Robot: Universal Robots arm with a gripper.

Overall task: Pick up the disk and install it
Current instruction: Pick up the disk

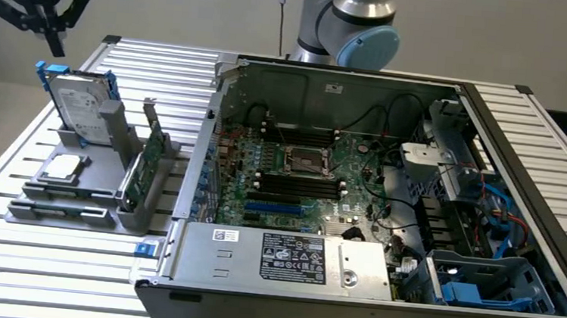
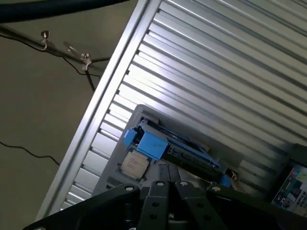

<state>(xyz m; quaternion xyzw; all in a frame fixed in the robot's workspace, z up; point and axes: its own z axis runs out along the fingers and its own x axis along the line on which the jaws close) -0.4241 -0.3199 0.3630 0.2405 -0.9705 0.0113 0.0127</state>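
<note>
Diffuse overhead room light, moderately bright, with no hard-edged shadows.
In the exterior view the slatted table (image 1: 529, 125) reads pale and slightly washed out at 10 and 2 o'clock. The open computer case (image 1: 300, 84) is darker inside, with the deepest shade toward 4 o'clock beneath its side wall. The disk (image 1: 77, 105) carries a soft, even sheen without hot spots. In the wrist view a broad glare band lies across the slats from centre toward 1 o'clock, and the floor (image 2: 43, 120) at 9 o'clock is dull and flatly lit.
</note>
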